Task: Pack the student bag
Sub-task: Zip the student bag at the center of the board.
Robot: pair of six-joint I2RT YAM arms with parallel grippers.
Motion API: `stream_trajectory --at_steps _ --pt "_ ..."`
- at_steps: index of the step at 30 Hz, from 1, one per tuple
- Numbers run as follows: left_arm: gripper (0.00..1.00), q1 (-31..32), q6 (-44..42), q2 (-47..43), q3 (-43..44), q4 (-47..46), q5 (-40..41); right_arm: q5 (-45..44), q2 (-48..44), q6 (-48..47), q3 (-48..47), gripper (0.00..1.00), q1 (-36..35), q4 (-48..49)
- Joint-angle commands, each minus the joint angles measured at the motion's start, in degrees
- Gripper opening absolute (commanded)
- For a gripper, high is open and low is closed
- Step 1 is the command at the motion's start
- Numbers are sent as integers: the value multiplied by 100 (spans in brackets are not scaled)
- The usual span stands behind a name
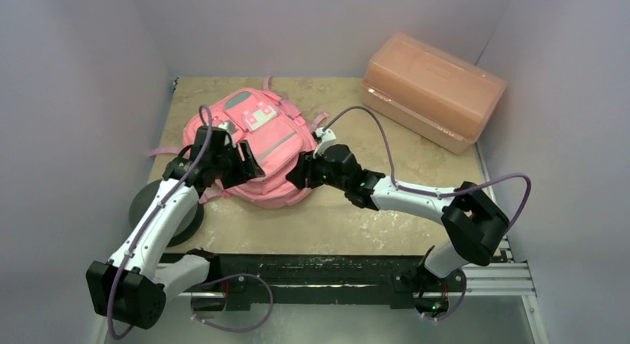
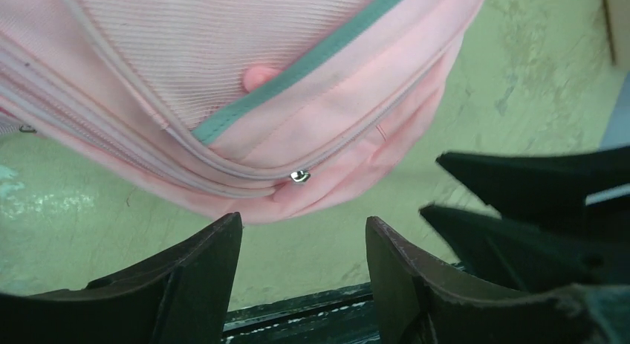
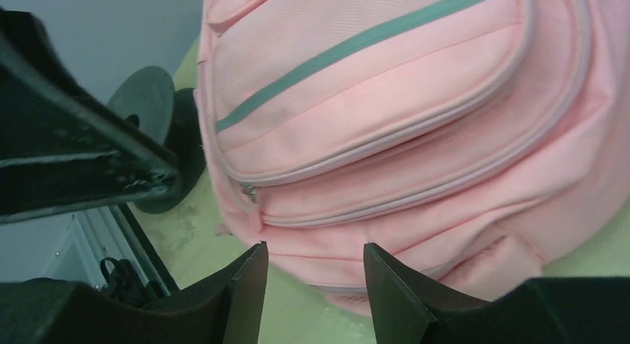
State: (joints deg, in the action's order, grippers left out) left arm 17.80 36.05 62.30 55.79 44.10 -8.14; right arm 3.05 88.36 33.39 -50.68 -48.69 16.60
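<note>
**Inspector:** State of the left jaws?

**Assistant:** Apart, nothing between them. In the left wrist view the student bag (image 2: 223, 76) lies just past the tips, its rounded lower edge facing them. A small metal zip pull (image 2: 299, 176) sits on the zip nearest the jaws. I cannot tell whether the tips touch the fabric.

**Inspector:** And the right jaws?

**Assistant:** Also apart and holding nothing. The bag (image 3: 408, 121) fills that wrist view just beyond the tips, with its grey-green stripe (image 3: 356, 47) running across the front pocket.

**Inspector:** Position of the bag?

**Assistant:** The student bag (image 1: 271, 147) lies flat on the table (image 1: 334, 218), front pockets and patches upward, left of centre. The left jaws are over the middle of its near part and the right jaws at its near-right edge. The visible zips look closed.

**Inspector:** Surroundings?

**Assistant:** The left arm (image 1: 160, 218) and right arm (image 1: 416, 195) reach in from the near edge, each trailing a purple cable (image 1: 386, 147). A translucent orange-pink box (image 1: 433, 91) stands at the far right corner, well apart from the bag. A black round disc (image 1: 145, 203) sits at the table's left edge.
</note>
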Motion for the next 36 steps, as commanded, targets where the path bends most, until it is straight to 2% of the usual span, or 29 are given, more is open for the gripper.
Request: stream_trajectory --at_steps 1,5,8,13,20,26,28,31,33,36 --pt "61 -943 755 -207 -471 -683 -1213 -1182 79 62 -531 54 -648 -209" --pt "60 -1586 1837 -135 -1077 -1425 -1947 -1222 619 273 -1032 52 -1043 -119" --pt "59 -1777 2192 -100 -1259 -1731 -2033 -1298 1066 340 -1348 49 -1132 -133" --pt "56 -1780 2339 -28 -1330 -1825 -1878 -1269 1491 289 -1625 42 -1156 -71" --pt "51 -1780 2439 73 -1632 -2116 -1888 -1273 1886 66 -1856 40 -1254 -106" --pt "49 -1780 2486 201 -1750 -2275 -1923 -1668 2042 -215 -2031 37 -1459 -273" --pt "49 -1780 2494 203 -1803 -2319 -1892 -1854 2030 -344 -1966 31 -1527 -270" --pt "47 -1780 2526 240 -1957 -2468 -1787 -1930 1906 -524 -1721 11 -1551 -52" --pt "42 -1780 2445 343 -2010 -2548 -1673 -1942 1770 -676 -1601 2 -1552 6" --pt "31 -1780 1978 536 -1873 -2373 -1425 -1975 1649 -982 -1668 0 -1550 -324"
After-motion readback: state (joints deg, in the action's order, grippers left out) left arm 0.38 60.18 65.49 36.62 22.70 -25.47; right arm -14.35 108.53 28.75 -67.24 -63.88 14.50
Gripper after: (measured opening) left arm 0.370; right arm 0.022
